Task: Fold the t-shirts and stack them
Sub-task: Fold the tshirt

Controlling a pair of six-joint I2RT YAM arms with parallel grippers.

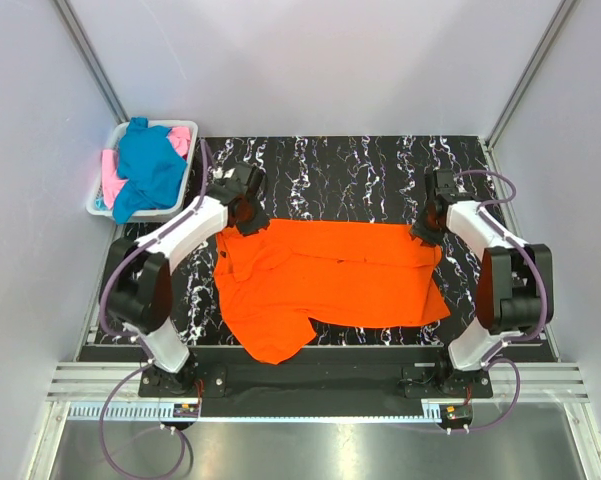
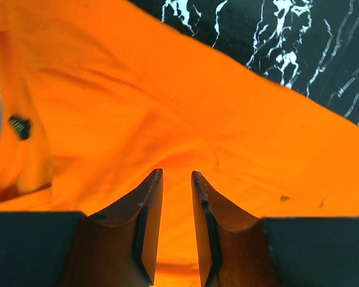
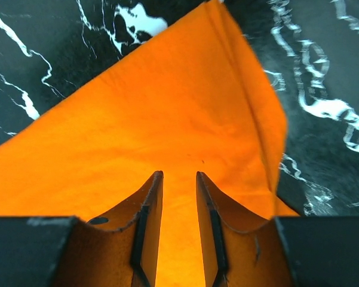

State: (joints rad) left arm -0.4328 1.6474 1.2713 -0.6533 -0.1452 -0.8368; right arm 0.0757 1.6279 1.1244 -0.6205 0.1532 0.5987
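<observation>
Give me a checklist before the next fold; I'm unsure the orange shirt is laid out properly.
1. Left gripper jaws apart over the orange t-shirt: ok.
2. Right gripper jaws apart over its far right corner: ok.
3. Cloth clear of both grippers' fingers: cannot tell.
4. Shirt flat: not ok, wrinkled on its left side.
5. Shirt wholly on the mat: not ok, one part spills past the near edge.
6. Teal t-shirt and pink t-shirt in the basket: ok.
</observation>
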